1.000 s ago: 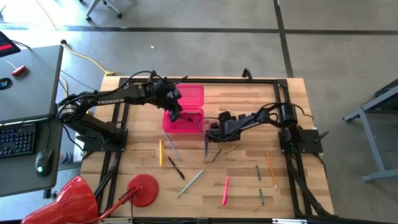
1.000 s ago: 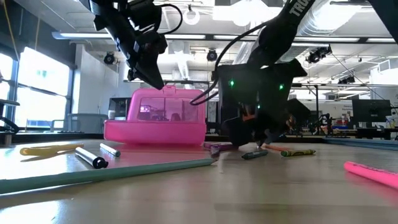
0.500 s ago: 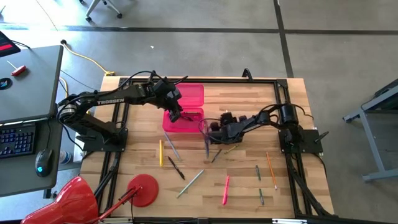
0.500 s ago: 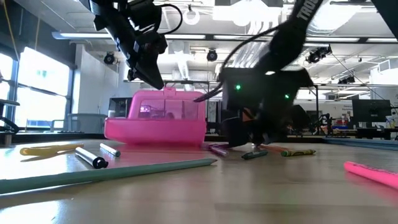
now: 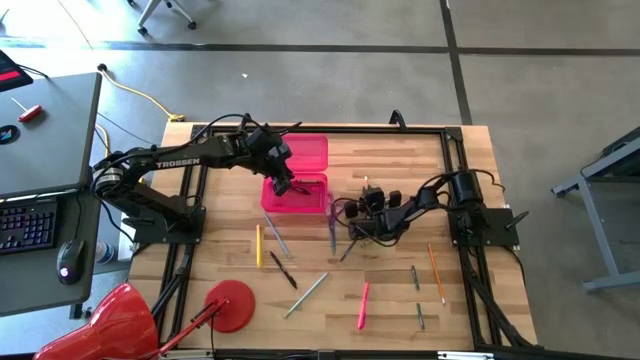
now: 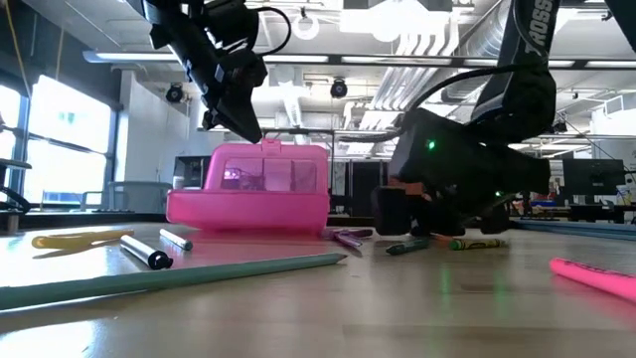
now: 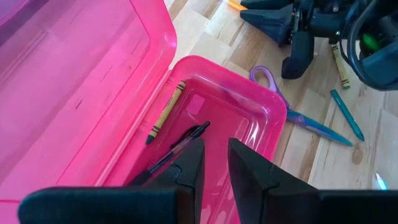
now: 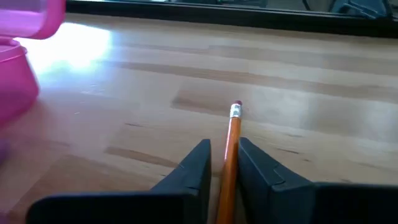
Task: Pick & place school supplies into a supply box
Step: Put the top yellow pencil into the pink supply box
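1. The wooden table has a black frame around it, and a grey floor shows all around.
2. The right gripper is down low on the table, just beside the pink box. Its two fingers look pressed onto an orange pencil, one on each side. The pencil's eraser end pokes out in front.
3. The left gripper hangs over the open pink box. Its fingers are a little apart and hold nothing.
4. The box sits near the back of the table, in the middle, with its lid standing open behind it.
5. Inside the box I can see two things: a yellow crayon and a dark pen. So the job has only just started.
6. The purple scissors lie on the table right next to the box, not in it.
7. Lots more is waiting on the table: a yellow pencil, a dark pencil, a long grey-green pencil, a pink pen, another orange pencil and two small green ones.
8. The red disc sits at the front corner, far from the box.
9. I think most of the work is left: about two things in, and nine or so to go.
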Available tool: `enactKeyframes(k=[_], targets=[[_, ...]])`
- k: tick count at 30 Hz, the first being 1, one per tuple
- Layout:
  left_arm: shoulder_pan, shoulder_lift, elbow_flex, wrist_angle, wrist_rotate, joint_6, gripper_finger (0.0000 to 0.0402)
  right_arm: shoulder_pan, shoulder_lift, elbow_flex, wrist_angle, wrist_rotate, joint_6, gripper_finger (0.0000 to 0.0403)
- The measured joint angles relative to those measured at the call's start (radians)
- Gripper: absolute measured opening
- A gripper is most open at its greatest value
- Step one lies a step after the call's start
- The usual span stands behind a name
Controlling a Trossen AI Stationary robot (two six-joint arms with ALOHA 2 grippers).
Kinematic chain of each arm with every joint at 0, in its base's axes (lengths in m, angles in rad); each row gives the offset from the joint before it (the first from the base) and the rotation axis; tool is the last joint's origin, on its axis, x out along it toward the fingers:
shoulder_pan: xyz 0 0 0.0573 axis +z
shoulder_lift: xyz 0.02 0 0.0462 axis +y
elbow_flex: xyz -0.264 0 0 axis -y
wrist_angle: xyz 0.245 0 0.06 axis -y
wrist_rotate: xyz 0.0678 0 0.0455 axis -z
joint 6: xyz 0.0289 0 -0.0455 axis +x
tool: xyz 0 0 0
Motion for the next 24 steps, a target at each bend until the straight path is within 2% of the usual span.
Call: enactKeyframes(k=[4, 8, 10, 14, 19, 21, 24], targets=[[0.000, 0.000, 0.000, 0.000, 0.000, -0.015, 0.0101, -0.004, -0.027, 0.011, -0.016, -0.025, -0.071, 0.0038], [0.000, 0.000, 0.000, -0.001, 0.000, -0.020, 0.0101, 0.001, -0.132, 0.025, -0.049, -0.073, -0.183, 0.0012], [0.000, 0.000, 0.000, -0.004, 0.000, -0.020, 0.0101, 0.004, -0.199, 0.030, -0.089, -0.111, -0.269, 0.0008], [0.000, 0.000, 0.000, -0.002, -0.004, -0.018, 0.0101, 0.007, -0.337, 0.059, -0.070, -0.108, -0.452, 0.0001], [0.000, 0.000, 0.000, -0.005, 0.002, -0.017, 0.0101, 0.007, -0.448, 0.091, -0.018, -0.101, -0.711, 0.0002], [0.000, 0.000, 0.000, -0.020, 0.011, -0.018, 0.0101, -0.002, -0.468, 0.108, 0.074, -0.178, -0.867, 0.0001], [0.000, 0.000, 0.040, -0.149, 0.014, -0.018, 0.0101, -0.027, -0.463, 0.126, 0.222, -0.381, -1.042, 0.0001]])
